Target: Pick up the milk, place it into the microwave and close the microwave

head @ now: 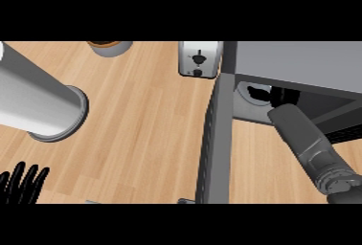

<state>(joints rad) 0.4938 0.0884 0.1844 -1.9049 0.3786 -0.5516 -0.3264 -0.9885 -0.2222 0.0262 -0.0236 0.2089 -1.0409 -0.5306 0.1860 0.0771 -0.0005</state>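
head view: right forearm [311, 143] reaches into the open microwave [297, 62], and the right hand [272, 95] shows only as a dark shape against the pale turntable plate [247, 93]; cannot tell its finger state. milk not discernible, its look and axis cannot be told. microwave door [216, 143] stands open, edge-on. left hand [21, 184] rests lower left, fingers straight and spread. toaster [199, 58] sits beside the microwave.

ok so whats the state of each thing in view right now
microwave: open
microwave door: swung out over the counter
right hand: reaching inside the microwave, fingers hidden
left hand: open, resting at the lower left edge
milk: cannot be made out
toaster: upright, slots empty
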